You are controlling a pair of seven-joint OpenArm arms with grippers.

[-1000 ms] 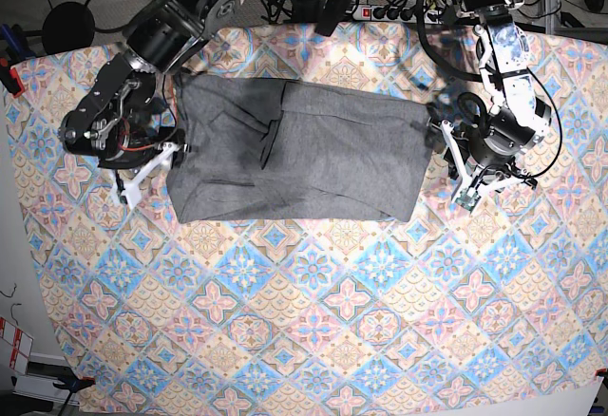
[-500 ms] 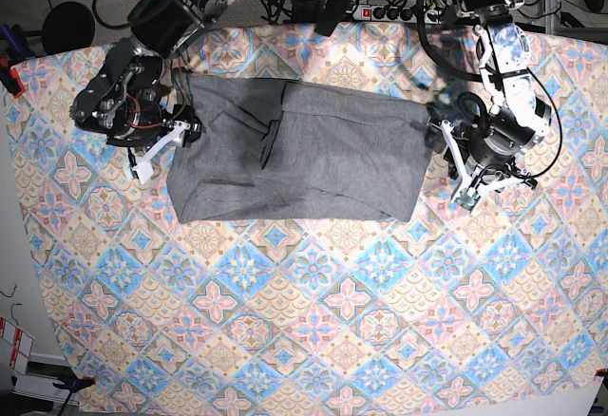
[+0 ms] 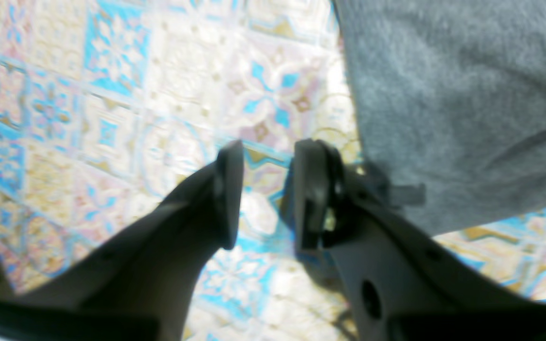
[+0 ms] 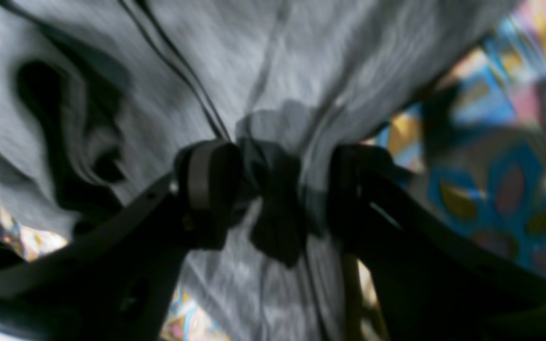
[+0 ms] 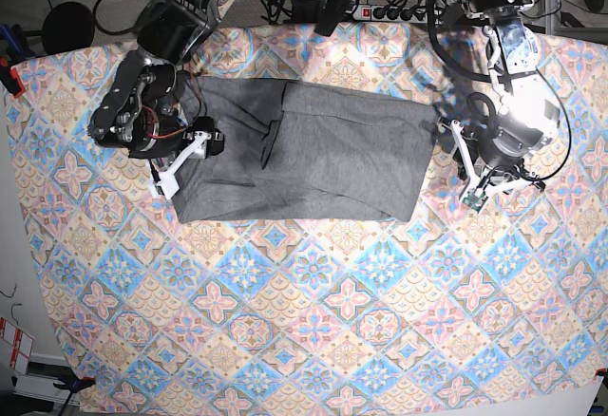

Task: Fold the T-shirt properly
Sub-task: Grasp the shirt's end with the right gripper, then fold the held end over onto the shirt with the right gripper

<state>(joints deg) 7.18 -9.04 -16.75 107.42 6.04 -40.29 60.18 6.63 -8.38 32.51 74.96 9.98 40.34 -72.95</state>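
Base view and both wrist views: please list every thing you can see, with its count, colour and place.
T-shirt: one, heather grey, partly folded, lying across the upper middle of the cloth.
Tablecloth: one, colourful tile pattern, covering the table.
Power strip: one, pale, behind the table's far edge.
Cables: several, black, behind the far edge.
Right gripper: one, dark, fabric bunched between its fingers.
Left gripper: one, dark, open, beside the shirt's edge, over the cloth.
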